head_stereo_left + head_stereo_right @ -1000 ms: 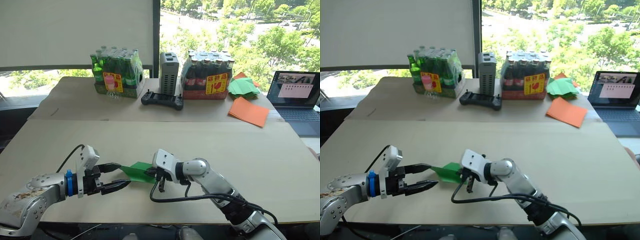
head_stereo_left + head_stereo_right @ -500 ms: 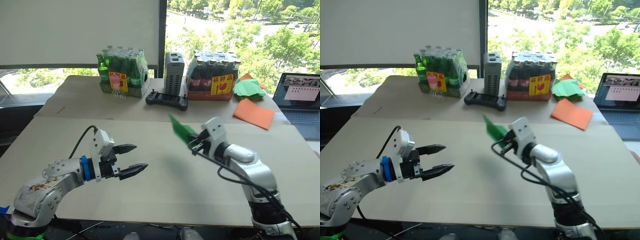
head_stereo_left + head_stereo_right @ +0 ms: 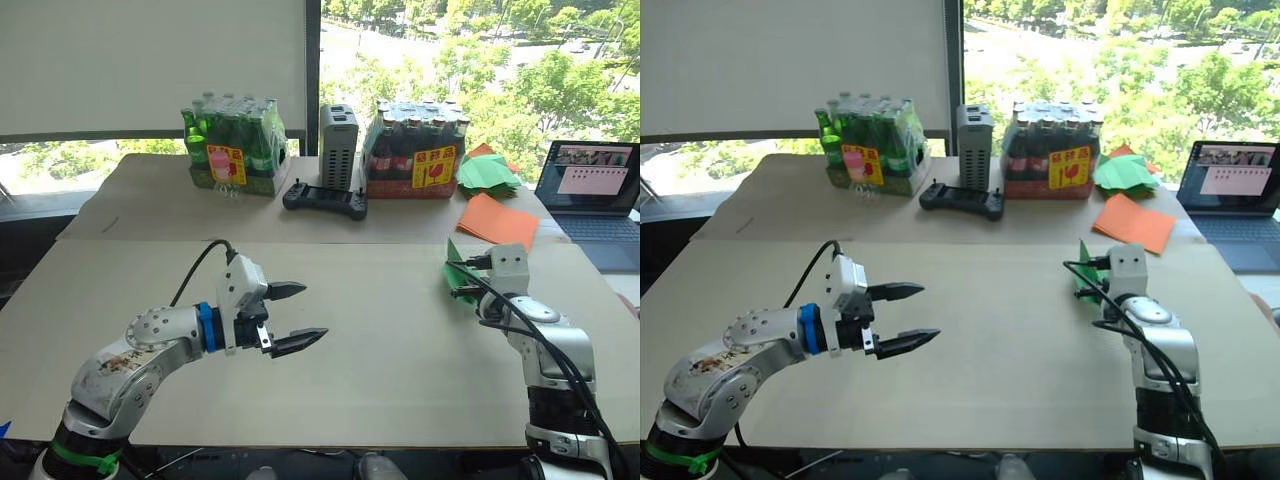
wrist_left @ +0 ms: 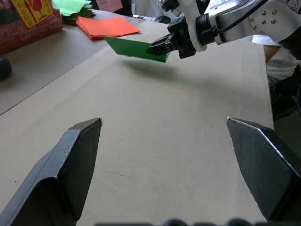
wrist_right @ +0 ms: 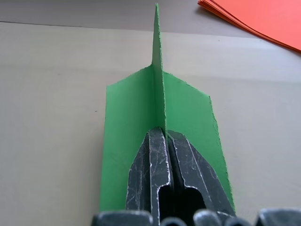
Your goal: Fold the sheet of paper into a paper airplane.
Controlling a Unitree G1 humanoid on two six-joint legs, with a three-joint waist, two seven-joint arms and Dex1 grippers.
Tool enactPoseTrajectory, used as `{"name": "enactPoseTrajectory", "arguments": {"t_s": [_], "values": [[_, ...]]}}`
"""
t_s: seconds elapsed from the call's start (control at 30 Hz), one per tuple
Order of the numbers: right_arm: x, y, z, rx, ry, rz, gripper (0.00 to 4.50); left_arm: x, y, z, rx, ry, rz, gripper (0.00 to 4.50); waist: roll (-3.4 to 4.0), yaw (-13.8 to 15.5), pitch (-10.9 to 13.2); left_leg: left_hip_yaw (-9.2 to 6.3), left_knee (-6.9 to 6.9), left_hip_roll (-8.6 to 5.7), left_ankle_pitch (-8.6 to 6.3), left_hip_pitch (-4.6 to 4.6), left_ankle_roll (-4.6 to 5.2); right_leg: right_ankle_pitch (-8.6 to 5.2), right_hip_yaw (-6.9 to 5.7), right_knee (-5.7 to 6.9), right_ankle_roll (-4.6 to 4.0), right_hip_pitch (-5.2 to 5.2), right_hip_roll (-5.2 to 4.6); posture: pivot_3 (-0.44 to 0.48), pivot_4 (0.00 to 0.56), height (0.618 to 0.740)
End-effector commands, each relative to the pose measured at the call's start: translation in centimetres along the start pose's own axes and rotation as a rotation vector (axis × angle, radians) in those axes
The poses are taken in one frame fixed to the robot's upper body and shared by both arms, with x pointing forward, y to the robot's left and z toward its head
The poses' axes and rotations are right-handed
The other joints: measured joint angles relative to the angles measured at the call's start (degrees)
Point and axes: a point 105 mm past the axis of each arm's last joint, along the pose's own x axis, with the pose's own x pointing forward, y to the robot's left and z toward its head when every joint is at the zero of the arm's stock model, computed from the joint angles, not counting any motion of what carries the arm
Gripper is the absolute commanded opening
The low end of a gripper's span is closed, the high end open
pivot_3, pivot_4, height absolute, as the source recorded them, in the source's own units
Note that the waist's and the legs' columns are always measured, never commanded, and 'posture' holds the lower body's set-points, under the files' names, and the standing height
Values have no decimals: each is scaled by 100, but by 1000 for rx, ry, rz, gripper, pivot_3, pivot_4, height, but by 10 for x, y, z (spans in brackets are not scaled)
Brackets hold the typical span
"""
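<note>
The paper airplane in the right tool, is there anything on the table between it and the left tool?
Nothing visible. The right tool is shut on the paper airplane, and only bare table lies between it and the open left tool.

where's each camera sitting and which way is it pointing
Left and right eye views: on the head, looking forward and down over the table; both arms show.
Left wrist view: on the left wrist, along its open fingers toward the right gripper.
Right wrist view: on the right wrist, along fingers shut on the paper airplane.
All share the paper airplane.
</note>
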Motion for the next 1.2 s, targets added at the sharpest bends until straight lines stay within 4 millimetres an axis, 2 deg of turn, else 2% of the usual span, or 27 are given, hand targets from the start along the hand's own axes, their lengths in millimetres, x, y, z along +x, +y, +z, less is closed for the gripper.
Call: {"name": "enactPoseTrajectory", "arguments": {"t_s": [0.03,0.13,0.23,0.4,0.57,0.67,0.73,0.83,0.9,0.97,1.07,1.2], "values": [[-3,-9,14,23,-51,-34,36,-1,-3,4,46,-11,-9,4500,1,0,0,0,0,0,0,0,0,0,0,0,0,0,0,0,150,740],[-2,-11,13,47,-55,-43,36,-2,-4,2,44,-7,-10,4500,1,7,0,0,0,0,0,-1,0,0,0,0,0,0,0,0,150,740],[-4,-11,20,51,-84,-47,944,-3,-3,0,43,-4,-7,4500,1,3,0,0,0,0,0,0,0,0,0,0,1,1,0,0,150,740],[-17,-5,47,35,-212,-5,2673,-6,0,-4,36,1,7,4500,1,5,1,0,0,0,0,0,0,0,0,0,1,1,0,0,150,740],[-35,19,75,-8,-366,125,4388,-15,12,-9,12,3,82,4500,1,1,1,-1,0,1,0,1,0,0,0,0,1,1,0,0,150,740],[-60,63,76,-117,-478,397,4449,-31,42,-17,-27,-40,267,4500,3,13,0,-1,0,1,0,2,0,-1,-1,-1,2,1,0,0,150,740],[-72,85,63,-142,-473,534,4449,-42,58,-23,-24,-73,381,4500,3,14,0,-6,0,5,-1,3,1,-2,-7,-4,3,5,2,0,150,740],[-79,104,32,-206,-401,660,4449,-58,73,-37,-51,-90,505,4500,3,24,0,-4,1,3,-1,4,1,-1,-6,-5,3,9,-2,0,150,740],[-75,105,14,-221,-365,662,4449,-68,79,-47,-78,-80,563,4500,3,31,0,-2,1,-1,-1,6,1,0,-5,-6,4,12,-5,0,150,740],[-71,102,6,-212,-353,642,4449,-75,82,-52,-103,-83,601,4500,3,25,0,-1,1,0,-1,7,1,0,-4,-3,4,10,-5,0,150,740],[-67,98,0,-191,-354,621,4449,-85,83,-58,-127,-87,639,4500,2,24,1,-1,1,0,0,9,0,0,-3,-3,4,11,-5,0,150,740],[-61,97,-8,-196,-337,608,4449,-86,80,-63,-135,-76,636,4500,2,29,1,-2,1,2,0,13,0,0,-4,-1,4,12,-2,0,150,740]]}}
